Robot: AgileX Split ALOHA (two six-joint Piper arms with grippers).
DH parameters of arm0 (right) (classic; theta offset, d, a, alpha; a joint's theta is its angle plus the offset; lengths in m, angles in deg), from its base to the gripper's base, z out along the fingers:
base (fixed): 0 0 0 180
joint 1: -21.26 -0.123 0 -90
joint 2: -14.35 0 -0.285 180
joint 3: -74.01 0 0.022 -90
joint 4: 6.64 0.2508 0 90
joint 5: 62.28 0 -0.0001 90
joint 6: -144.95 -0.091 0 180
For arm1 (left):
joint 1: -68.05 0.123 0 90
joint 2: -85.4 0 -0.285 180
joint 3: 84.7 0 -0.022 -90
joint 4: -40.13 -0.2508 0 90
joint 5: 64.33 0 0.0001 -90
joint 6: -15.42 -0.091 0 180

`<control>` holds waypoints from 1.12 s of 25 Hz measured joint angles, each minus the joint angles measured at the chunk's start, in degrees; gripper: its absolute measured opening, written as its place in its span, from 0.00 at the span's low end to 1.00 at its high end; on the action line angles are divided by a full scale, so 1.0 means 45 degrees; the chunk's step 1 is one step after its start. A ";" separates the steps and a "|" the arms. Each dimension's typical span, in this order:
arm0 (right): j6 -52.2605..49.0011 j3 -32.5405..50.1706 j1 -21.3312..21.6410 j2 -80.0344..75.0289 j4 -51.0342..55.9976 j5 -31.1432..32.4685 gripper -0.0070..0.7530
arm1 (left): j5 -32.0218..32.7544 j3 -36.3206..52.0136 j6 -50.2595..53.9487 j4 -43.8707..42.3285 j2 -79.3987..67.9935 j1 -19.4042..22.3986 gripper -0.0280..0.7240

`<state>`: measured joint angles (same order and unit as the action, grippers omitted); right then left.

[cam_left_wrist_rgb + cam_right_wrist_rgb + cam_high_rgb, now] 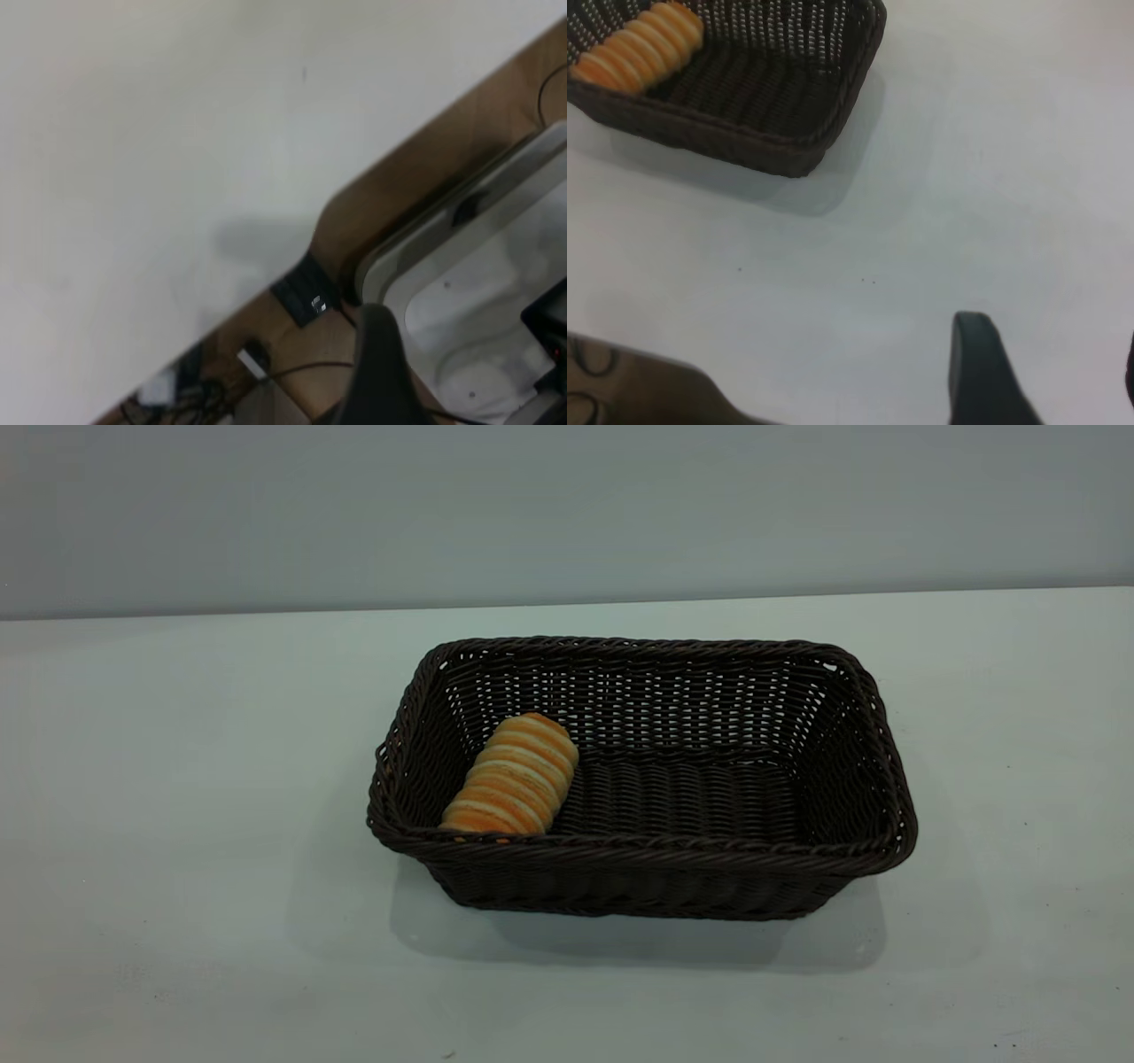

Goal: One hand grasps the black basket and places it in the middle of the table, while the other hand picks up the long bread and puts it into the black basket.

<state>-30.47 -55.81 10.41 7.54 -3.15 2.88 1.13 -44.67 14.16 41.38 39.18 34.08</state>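
The black basket (638, 779) stands on the white table (177, 824) near its middle. The long bread (514, 775) lies inside it at its left end, leaning on the front wall. Neither gripper shows in the exterior view. My right gripper (1054, 363) is open and empty over bare table, well away from the basket (771, 97) and the bread (638, 49) in it. My left gripper (461, 367) is open and empty beyond the table's edge; one dark finger (376, 363) shows.
In the left wrist view the table's edge (292, 274) runs diagonally, with a wooden surface (443, 159), cables and a silver-grey base (478, 274) beyond it. A grey wall (567, 514) stands behind the table.
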 joint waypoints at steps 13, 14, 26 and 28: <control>0.0000 0.0000 0.0000 0.0000 0.0195 0.0000 0.57 | -0.0426 0.1992 0.0278 -0.0048 0.3306 0.0000 0.79; 0.0000 0.0000 0.0000 0.0000 0.0195 0.0000 0.57 | -0.0410 0.1992 0.0278 -0.0048 0.3536 0.0000 0.79; 0.0000 0.0000 0.0755 0.0015 0.0220 0.0009 0.56 | -0.0244 0.1992 0.0278 -0.0004 0.4948 0.1831 0.79; 0.0000 0.0000 0.0960 0.0015 0.0220 0.0009 0.56 | -0.0246 0.1992 0.0278 -0.0004 0.5115 0.3148 0.79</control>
<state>-30.47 -55.81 14.73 7.61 -2.17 2.92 0.02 -35.71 15.42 41.36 62.20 48.24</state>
